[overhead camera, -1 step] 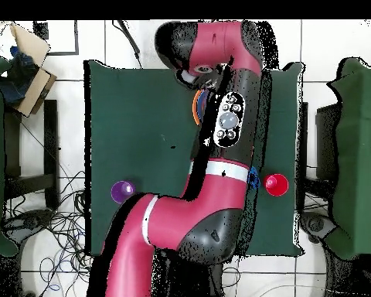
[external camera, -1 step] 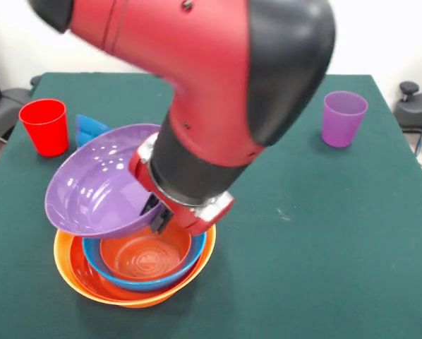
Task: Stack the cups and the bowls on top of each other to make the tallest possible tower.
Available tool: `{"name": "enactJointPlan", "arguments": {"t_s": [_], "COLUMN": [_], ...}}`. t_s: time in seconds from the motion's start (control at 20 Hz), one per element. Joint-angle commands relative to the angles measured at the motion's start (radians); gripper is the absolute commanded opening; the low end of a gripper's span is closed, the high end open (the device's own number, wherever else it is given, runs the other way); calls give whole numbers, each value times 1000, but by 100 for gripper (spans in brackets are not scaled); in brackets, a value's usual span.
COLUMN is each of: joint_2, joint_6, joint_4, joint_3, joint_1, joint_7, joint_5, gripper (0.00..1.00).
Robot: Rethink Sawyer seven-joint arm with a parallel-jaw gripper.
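Note:
The tower stands at the table's near left: the big yellow-orange bowl (external camera, -1 step: 137,300) holds a red-orange bowl (external camera, -1 step: 82,272), a light blue bowl (external camera, -1 step: 144,284) and a small orange bowl (external camera, -1 step: 146,256). Tilted steeply just above its left side is the large purple bowl (external camera, -1 step: 94,183). My gripper (external camera, -1 step: 157,214) is shut on that bowl's right rim, and the arm hides part of it. The red cup (external camera, -1 step: 45,126) (overhead camera, -1 step: 276,185) stands at the far left. The purple cup (external camera, -1 step: 344,118) (overhead camera, -1 step: 122,191) stands at the far right. In the overhead view an orange rim (overhead camera, -1 step: 195,107) and a blue one show beside the arm.
A blue bowl (external camera, -1 step: 91,128) lies behind the purple bowl next to the red cup, partly hidden. The green table (external camera, -1 step: 317,233) has its edge close in front of the tower. A cardboard box (overhead camera, -1 step: 30,66) sits off the table.

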Motion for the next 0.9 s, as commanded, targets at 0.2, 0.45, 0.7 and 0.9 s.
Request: {"name": "enactJointPlan", "arguments": {"t_s": [0.2,0.45,0.7,0.9], "joint_2": [65,107,134,148], "joint_6": [62,10,-12,-35], "joint_4": [-93,-118,-132,-137], "joint_3": [-120,-214,-346,-466], "joint_1": [-15,-17,-28,-39], "joint_7": [-231,-161,-133,-99], "joint_5": [107,226,378,453], "gripper": [0,0,0,0]}}
